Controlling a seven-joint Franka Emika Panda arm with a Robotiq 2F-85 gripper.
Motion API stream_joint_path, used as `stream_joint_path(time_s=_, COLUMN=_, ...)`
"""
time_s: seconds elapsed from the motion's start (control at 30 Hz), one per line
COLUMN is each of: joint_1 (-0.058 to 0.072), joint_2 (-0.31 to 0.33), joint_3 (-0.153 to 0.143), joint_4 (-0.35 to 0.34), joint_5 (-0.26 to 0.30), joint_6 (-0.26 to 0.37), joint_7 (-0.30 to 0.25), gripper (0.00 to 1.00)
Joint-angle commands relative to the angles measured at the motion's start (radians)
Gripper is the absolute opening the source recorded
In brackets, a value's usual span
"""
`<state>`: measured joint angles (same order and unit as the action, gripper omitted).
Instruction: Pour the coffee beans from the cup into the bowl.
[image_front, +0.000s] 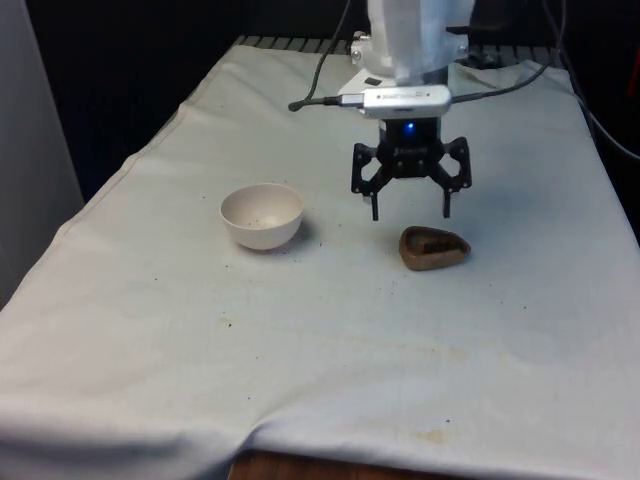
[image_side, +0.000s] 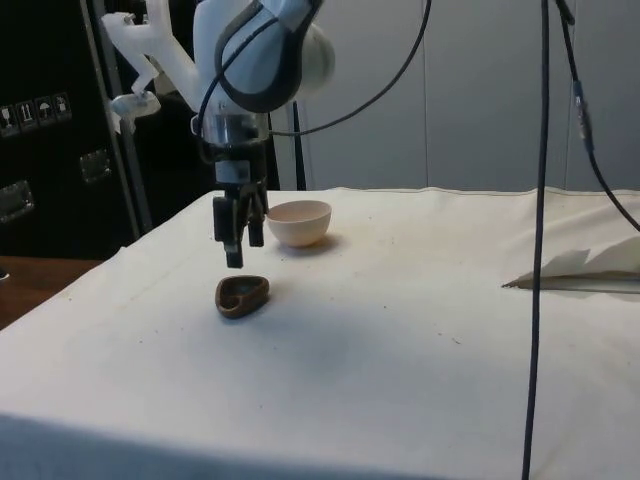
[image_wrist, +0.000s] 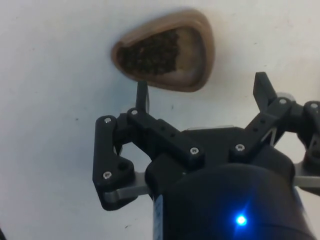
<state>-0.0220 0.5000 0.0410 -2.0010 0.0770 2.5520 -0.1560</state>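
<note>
The tool (image_front: 410, 209) is spread wide, fingers well apart, and grips nothing. It hangs above the table (image_front: 330, 350), touching neither the cloth nor any object. In the wrist view the tool (image_wrist: 205, 92) sits just beside the cup (image_wrist: 165, 50), with one fingertip (image_wrist: 142, 95) close to the cup's rim but apart from it.

The cup (image_front: 434, 247) is a brown, rounded-triangular dish resting on the white cloth; dark coffee beans fill part of its interior. In the side view the cup (image_side: 242, 295) lies directly below the tool (image_side: 236, 255).

The bowl (image_front: 262, 215) is cream-coloured, upright, and stands on the cloth toward the front view's left, well apart from the cup. Small dark specks lie on the cloth between them.
</note>
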Motion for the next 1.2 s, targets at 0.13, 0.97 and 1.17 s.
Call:
stream_joint_path(time_s=0.13, joint_1=-0.003, joint_2=0.026, joint_3=-0.010, joint_4=0.015, joint_5=0.001, joint_6=0.007, joint_7=-0.014, gripper=1.00)
stream_joint_path(time_s=0.97, joint_1=0.021, joint_2=0.085, joint_3=-0.044, joint_4=0.051, joint_5=-0.064, joint_6=0.027, joint_7=0.059, gripper=1.00)
stream_joint_path(time_s=1.17, joint_1=0.020, joint_2=0.095, joint_3=-0.044, joint_4=0.058, joint_5=-0.075, joint_6=0.032, joint_7=0.077, gripper=1.00)
